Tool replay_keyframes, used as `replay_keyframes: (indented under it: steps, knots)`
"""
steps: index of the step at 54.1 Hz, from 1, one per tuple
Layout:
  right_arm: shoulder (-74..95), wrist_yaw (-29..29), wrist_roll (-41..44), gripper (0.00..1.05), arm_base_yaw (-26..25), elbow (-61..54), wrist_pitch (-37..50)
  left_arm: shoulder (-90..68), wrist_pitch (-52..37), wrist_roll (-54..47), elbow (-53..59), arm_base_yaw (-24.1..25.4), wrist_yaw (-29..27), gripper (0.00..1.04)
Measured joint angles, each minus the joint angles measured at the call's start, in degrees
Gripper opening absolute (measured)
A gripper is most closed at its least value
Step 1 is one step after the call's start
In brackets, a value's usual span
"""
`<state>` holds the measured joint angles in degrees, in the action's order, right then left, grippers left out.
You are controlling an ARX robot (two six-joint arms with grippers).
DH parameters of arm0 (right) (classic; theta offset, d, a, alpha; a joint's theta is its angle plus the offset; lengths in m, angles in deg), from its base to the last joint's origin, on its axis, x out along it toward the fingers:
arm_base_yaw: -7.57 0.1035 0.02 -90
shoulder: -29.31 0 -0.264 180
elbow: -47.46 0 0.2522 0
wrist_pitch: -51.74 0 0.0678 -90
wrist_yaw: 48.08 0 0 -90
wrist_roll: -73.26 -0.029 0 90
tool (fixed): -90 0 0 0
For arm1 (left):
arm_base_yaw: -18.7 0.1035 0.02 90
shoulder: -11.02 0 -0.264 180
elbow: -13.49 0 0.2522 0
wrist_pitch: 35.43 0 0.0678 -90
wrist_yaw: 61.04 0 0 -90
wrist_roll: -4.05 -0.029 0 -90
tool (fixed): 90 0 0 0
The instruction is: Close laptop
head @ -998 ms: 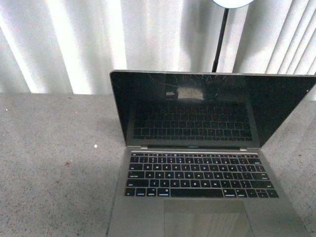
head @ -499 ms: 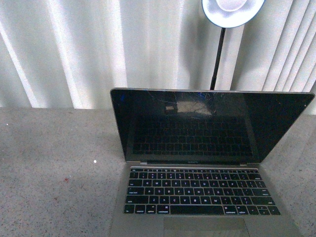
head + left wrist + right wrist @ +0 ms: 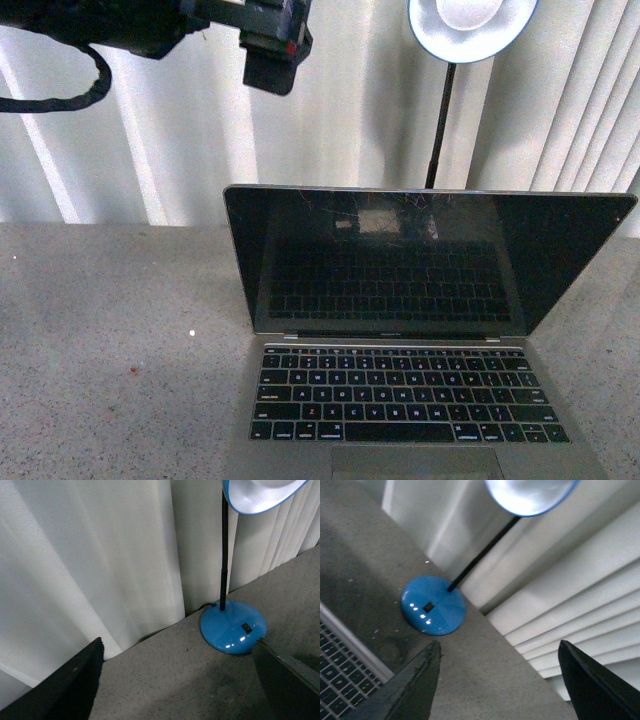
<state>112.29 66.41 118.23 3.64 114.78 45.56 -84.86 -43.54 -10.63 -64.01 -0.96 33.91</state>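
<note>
The laptop (image 3: pixel 400 330) stands open on the grey table, with its scratched black screen (image 3: pixel 400 260) upright and its black keys (image 3: pixel 400 395) facing me. My left arm (image 3: pixel 150 25) reaches in high at the top left, and its end (image 3: pixel 272 45) hangs above and behind the lid's left corner. In the left wrist view my left gripper (image 3: pixel 177 680) is open and empty over bare table. My right gripper (image 3: pixel 500 685) is open and empty. A corner of the laptop's keyboard (image 3: pixel 340 680) shows beside its finger (image 3: pixel 405 690). The right gripper is not in the front view.
A blue desk lamp stands behind the laptop. Its head (image 3: pixel 470 25) is above the lid, its black pole (image 3: pixel 440 120) runs down, and its round base (image 3: pixel 232 627) rests on the table (image 3: pixel 100 330), also in the right wrist view (image 3: pixel 434 605). White curtains (image 3: pixel 150 130) close the back.
My left arm has come into the front view at the top left. The laptop now sits lower in the picture and more of the lamp head shows. The lid stays open.
</note>
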Motion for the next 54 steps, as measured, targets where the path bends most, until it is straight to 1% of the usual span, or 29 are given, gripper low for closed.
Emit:
replay_keyframes:
  steps: [4,5,6,9,14,15,17,18,22,28,35,50,54]
  knots:
    - [1.1,2.1,2.3,0.58,1.2,0.6,-3.6,-1.4,3.3,-1.5,-2.3,-0.8,-0.9,0.75]
    - [1.5,2.2,2.9,0.55,1.5,0.8,-4.0,-1.6,3.8,-2.0,-2.6,-0.9,-1.2,0.74]
    - [1.7,2.2,3.1,0.53,1.6,0.9,-4.2,-1.8,4.7,-2.6,-3.1,-1.1,-1.7,0.70]
    - [2.9,2.2,4.8,0.43,2.4,1.5,-5.1,-2.3,7.5,-4.3,-4.3,-1.6,-3.1,0.59]
    - [4.9,2.4,7.2,0.20,3.0,3.8,-7.5,-3.2,13.1,-7.8,-6.3,-2.2,-5.4,0.36]
    - [5.3,2.4,7.5,0.14,3.1,4.3,-7.8,-3.3,13.9,-8.2,-6.5,-2.3,-5.5,0.33]
    - [5.9,2.4,8.0,0.05,3.3,5.4,-8.7,-3.7,15.4,-9.0,-6.7,-2.3,-5.4,0.22]
    - [6.2,2.5,8.2,0.02,3.4,5.7,-9.0,-3.8,15.9,-9.3,-6.7,-2.4,-5.4,0.19]
    - [7.2,2.7,9.0,0.03,4.0,7.0,-10.2,-3.8,17.6,-9.6,-6.7,-2.6,-5.3,0.03]
    - [8.9,3.1,11.3,0.03,5.5,7.9,-11.8,-3.8,19.7,-9.9,-6.6,-3.5,-3.5,0.04]
    - [10.6,3.1,14.1,0.03,7.1,8.7,-13.7,-3.8,20.3,-10.5,-5.9,-4.9,-3.5,0.04]
    - [11.7,3.0,16.0,0.03,8.8,10.3,-16.7,-3.8,21.6,-11.6,-4.5,-6.4,-3.2,0.04]
    - [11.7,3.0,16.6,0.03,9.3,10.3,-17.7,-3.8,21.8,-12.2,-4.2,-6.6,-2.3,0.04]
